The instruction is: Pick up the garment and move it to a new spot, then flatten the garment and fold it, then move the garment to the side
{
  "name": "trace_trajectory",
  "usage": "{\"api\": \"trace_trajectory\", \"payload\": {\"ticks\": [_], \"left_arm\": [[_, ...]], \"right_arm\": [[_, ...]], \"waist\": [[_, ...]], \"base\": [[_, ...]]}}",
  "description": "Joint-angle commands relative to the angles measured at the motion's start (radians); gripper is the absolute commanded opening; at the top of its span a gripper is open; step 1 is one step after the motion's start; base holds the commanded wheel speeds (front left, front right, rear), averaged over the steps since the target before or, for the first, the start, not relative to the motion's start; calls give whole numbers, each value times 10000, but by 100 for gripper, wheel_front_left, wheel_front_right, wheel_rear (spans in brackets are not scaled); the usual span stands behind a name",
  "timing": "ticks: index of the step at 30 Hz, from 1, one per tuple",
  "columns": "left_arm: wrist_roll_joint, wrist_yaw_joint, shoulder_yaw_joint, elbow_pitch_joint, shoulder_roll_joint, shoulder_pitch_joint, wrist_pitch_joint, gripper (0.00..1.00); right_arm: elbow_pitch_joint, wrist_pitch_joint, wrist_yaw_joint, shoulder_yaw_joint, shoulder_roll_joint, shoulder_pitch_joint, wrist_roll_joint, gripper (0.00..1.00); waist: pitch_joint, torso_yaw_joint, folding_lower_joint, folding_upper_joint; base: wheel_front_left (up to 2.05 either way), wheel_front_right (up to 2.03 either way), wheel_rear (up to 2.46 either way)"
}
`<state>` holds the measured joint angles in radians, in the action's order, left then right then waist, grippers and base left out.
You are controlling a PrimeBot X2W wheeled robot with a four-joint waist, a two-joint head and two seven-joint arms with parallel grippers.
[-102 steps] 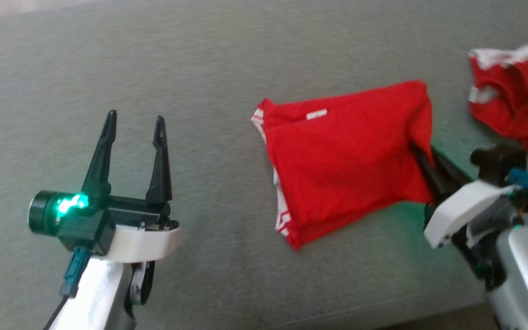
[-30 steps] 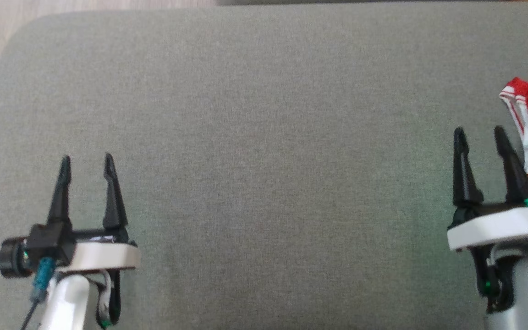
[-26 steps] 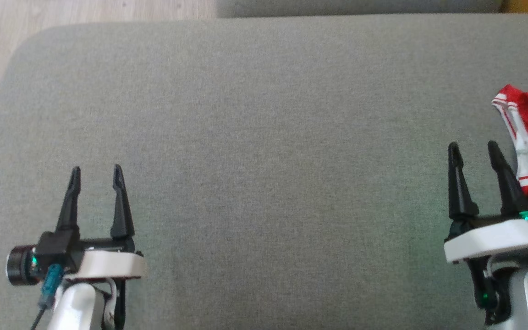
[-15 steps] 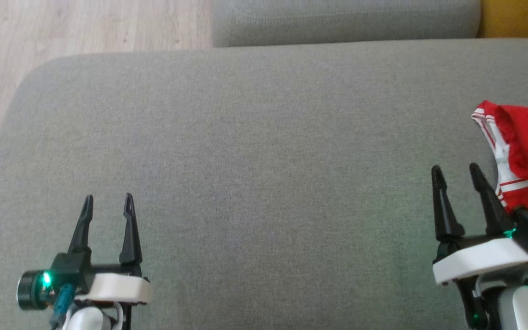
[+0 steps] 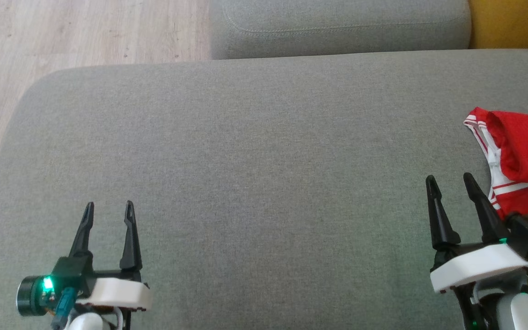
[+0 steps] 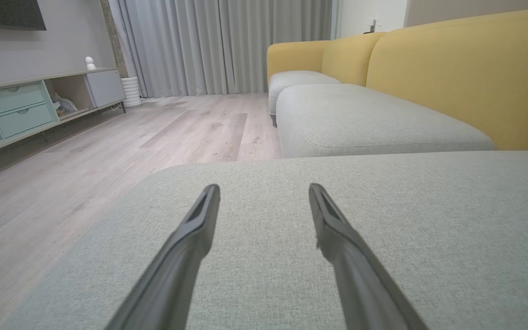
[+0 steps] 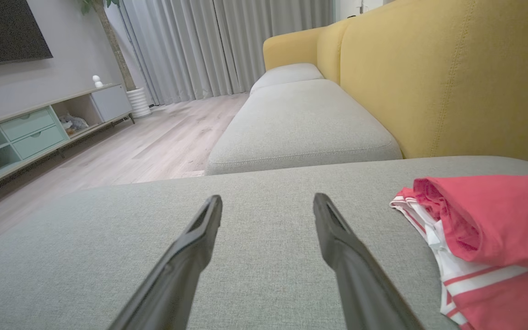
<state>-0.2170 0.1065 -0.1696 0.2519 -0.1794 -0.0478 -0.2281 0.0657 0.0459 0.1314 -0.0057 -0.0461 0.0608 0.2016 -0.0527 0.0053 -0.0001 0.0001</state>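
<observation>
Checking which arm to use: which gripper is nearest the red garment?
The right gripper: the red garment lies just to its right, while the left gripper is over bare grey cushion.

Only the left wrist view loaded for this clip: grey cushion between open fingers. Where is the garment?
Observer: The red garment lies folded on the grey cushion, at the head view's right edge.
Operator: Is the right end effector holding it?
Observer: No. The right end effector is open, and bare cushion separates it from the garment in the right wrist view.
Operator: And the left one?
Observer: The left end effector sits across the cushion from it, lower left in the head view.
</observation>
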Motion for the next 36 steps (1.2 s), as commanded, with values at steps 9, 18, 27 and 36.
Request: {"api": "trace_trajectory", "payload": {"ticks": [9, 18, 27, 36], "left_arm": [[46, 129, 203, -390, -263, -277, 94, 100], [-5, 198, 169, -435, -308, -307, 70, 100], [-481, 78, -116, 329, 77, 63, 219, 0], [-1487, -105, 98, 289, 167, 24, 452, 0]], "right_arm": [[429, 195, -7, 197, -41, -166, -113, 100], [483, 226, -7, 226, -41, -175, -95, 100], [-468, 215, 0, 29, -15, 70, 454, 0], [-684, 188, -1, 29, -87, -78, 1553, 0]], "waist": [[-53, -20, 1, -1], [-89, -35, 1, -1], [-72, -39, 1, -1], [-29, -41, 1, -1]], "base": [[0, 0, 0], [0, 0, 0], [0, 0, 0], [0, 0, 0]]}}
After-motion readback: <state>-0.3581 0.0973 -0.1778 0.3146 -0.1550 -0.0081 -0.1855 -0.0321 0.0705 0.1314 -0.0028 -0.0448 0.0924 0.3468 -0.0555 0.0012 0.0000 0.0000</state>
